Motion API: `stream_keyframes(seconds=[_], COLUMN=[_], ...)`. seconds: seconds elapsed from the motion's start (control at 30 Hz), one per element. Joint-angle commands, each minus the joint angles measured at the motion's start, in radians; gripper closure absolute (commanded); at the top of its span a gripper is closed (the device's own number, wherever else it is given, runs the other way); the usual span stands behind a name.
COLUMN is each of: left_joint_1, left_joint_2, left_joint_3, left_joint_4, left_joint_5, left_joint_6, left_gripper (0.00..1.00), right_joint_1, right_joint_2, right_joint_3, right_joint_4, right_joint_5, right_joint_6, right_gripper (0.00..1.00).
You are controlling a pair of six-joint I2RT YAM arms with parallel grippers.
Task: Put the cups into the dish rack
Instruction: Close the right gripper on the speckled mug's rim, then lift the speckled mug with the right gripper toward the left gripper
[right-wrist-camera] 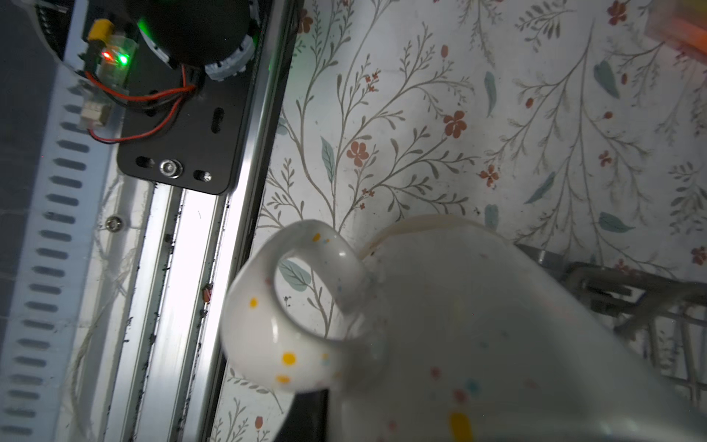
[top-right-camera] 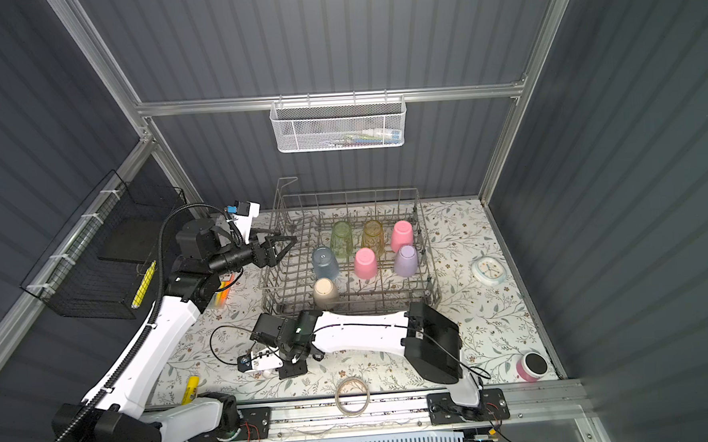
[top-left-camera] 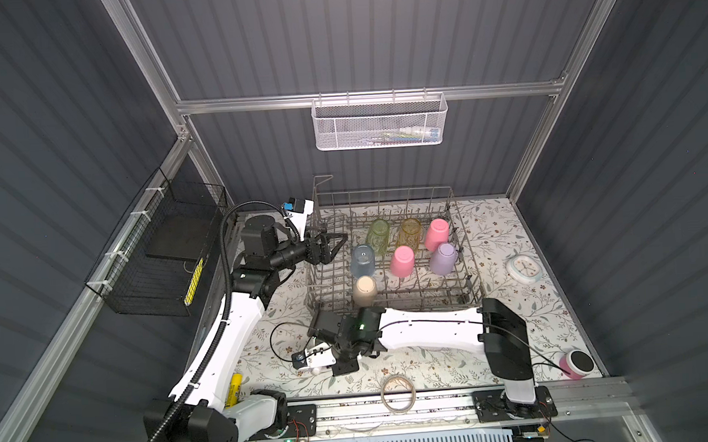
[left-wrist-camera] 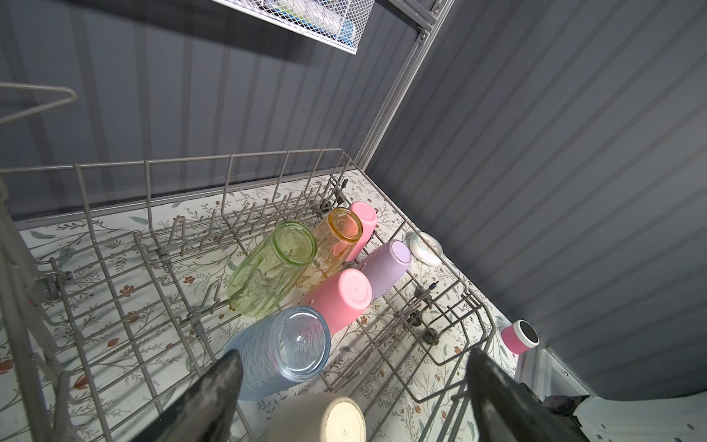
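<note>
No lettering, brand or number is legible anywhere; dark marks on the yellow strip (top-left-camera: 193, 276) are too small.

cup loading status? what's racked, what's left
Done: seven sit upside down in the dish rack: green tumbler, amber tumbler, blue tumbler, pink cup, second pink cup, lilac cup, beige cup. In hand: right gripper is at the white mug, outside the rack; its grip is hidden. The left gripper hangs open and empty at the rack's left edge. Left: the mug only.

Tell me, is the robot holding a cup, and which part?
The right tool grips the white mug by its body, it seems, not the handle, which sticks out free. The left tool is open and empty.
</note>
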State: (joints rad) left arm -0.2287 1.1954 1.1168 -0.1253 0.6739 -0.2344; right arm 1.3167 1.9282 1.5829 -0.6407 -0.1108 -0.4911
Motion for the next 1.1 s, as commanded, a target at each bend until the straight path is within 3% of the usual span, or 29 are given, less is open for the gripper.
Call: stream_keyframes(seconds=[0.0, 0.27, 0.53, 0.87, 1.07], left_joint_1=[0.007, 0.008, 0.009, 0.009, 0.007], left_joint_2=[-0.025, -0.036, -0.04, -0.019, 0.012], left_joint_3=[-0.006, -0.014, -0.051, -0.081, -0.126], left_joint_4=[0.021, 0.043, 0.148, 0.304, 0.532], left_joint_5=[0.009, 0.006, 0.059, 0.208, 0.353], left_joint_6=[-0.015, -0.025, -0.08, -0.118, -0.249], left_gripper=[0.09, 0.09, 0.08, 0.04, 0.0], right_joint_1=[-0.008, -0.079, -0.224, -0.437, -0.578], right_joint_2=[-0.102, -0.287, -0.546, -0.8, -0.913], right_joint_3=[-0.015, -0.12, -0.337, -0.59, -0.72], right_joint_4=[0.073, 0.128, 0.359, 0.686, 0.944], right_joint_5=[-0.053, -0.181, -0.447, -0.673, -0.789], right_joint_6=[0.044, 0.139, 0.333, 0.609, 0.822], right_gripper=[1.0, 1.0, 1.0, 1.0, 1.0])
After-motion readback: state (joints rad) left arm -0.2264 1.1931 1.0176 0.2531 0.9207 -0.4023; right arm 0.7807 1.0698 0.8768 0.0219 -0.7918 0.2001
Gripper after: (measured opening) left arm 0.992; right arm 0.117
